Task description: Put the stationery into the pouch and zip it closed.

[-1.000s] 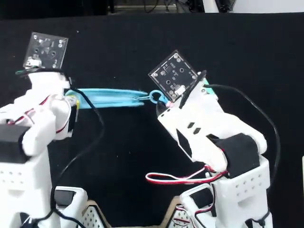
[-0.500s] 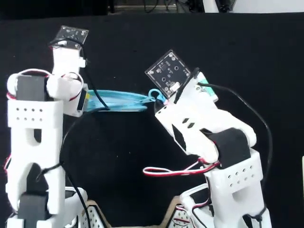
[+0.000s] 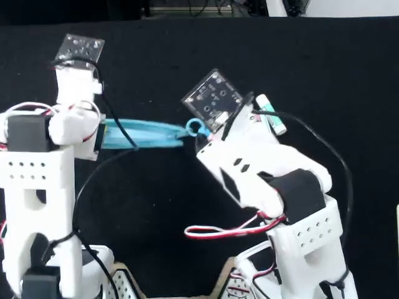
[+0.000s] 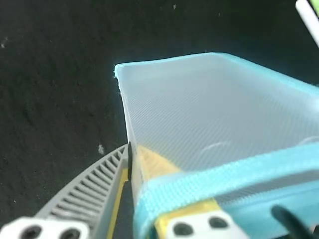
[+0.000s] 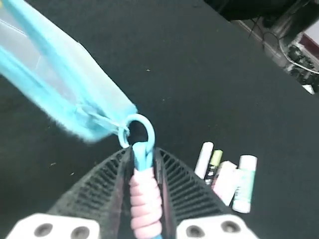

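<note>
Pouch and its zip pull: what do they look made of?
Pouch: translucent panel with a fine grid texture, likely mesh-reinforced plastic; the matte cyan edging looks like woven fabric. Zip pull: smooth cyan ring, probably plastic, on a pink ribbed tag that looks rubbery, gripped in the right claw.

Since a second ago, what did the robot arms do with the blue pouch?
The left arm moved down a little, its left gripper still shut on the pouch end. The right gripper, still pinching the zipper pull, slid slightly toward the left arm. The stationery stayed on the table.
</note>
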